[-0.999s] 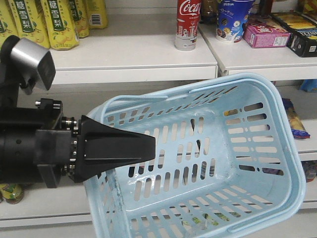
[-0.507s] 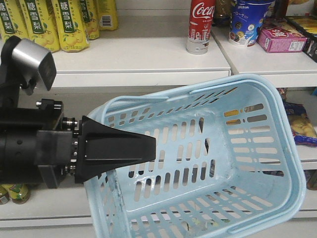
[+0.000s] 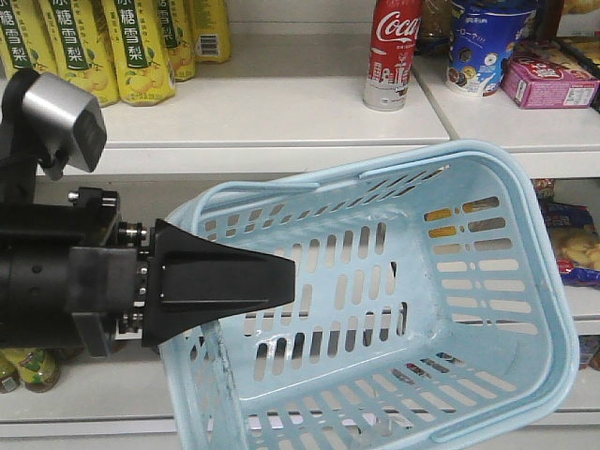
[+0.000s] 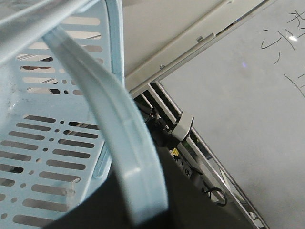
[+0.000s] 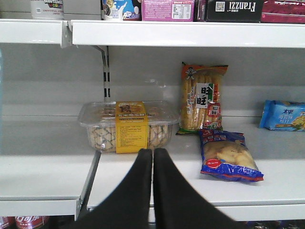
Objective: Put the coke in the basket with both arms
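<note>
The coke, a slim red can with white script, stands upright on the upper shelf, far above and to the right of my left gripper. The light blue basket hangs tilted in front of the shelves, its inside empty. My left gripper, a black wedge, is shut on the basket's left rim. In the left wrist view the basket's thick blue rim runs between the dark jaws of my left gripper. My right gripper is shut and empty, pointing at a lower shelf. The coke's pale base shows on the shelf above it, far left.
Yellow-green drink bottles stand at the upper left. A blue cup and a pink box stand right of the coke. A clear biscuit box, a tall snack bag and a blue chip bag lie ahead of my right gripper.
The shelf goods, the coke among them, have slid to the right and a little down in the front view. The basket and my left gripper keep their place in the view.
</note>
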Robot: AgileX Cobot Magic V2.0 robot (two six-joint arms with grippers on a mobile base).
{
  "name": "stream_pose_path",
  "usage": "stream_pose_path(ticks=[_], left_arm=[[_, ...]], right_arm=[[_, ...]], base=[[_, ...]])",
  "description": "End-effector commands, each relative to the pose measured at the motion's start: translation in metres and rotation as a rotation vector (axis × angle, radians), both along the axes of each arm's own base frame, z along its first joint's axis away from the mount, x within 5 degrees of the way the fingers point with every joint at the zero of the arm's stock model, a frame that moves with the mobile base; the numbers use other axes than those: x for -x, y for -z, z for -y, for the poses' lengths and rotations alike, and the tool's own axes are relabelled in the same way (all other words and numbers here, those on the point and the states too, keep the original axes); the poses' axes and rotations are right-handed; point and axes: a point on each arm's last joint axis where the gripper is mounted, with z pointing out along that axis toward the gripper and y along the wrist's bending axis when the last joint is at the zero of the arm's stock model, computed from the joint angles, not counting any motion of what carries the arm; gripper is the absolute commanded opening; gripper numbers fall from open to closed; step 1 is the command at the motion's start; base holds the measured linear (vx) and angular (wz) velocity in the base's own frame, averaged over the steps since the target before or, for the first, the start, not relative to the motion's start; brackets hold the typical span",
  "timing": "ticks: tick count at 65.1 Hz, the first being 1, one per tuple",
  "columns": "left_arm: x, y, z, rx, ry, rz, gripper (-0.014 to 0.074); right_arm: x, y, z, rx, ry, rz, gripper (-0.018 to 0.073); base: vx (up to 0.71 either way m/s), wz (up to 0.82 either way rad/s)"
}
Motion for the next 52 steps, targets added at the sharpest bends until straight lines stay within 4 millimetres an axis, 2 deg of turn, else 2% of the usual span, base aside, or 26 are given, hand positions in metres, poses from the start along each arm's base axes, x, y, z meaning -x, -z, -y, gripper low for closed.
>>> stream_pose_path(ticks=[1, 52], left_arm=[[0.0052, -0.0194, -0.0029, 0.097, -0.013, 0.014, -0.0006], [0.0052, -0.0194, -0.0029, 0.097, -0.013, 0.014, -0.0006]], right_arm=[[0.0008, -0.0048, -0.0011, 0.017, -0.009, 0.077, -0.0005], [0.0008, -0.0048, -0.0011, 0.017, -0.009, 0.077, -0.0005]], base=[[0.04, 0.00], [0.03, -0.01]])
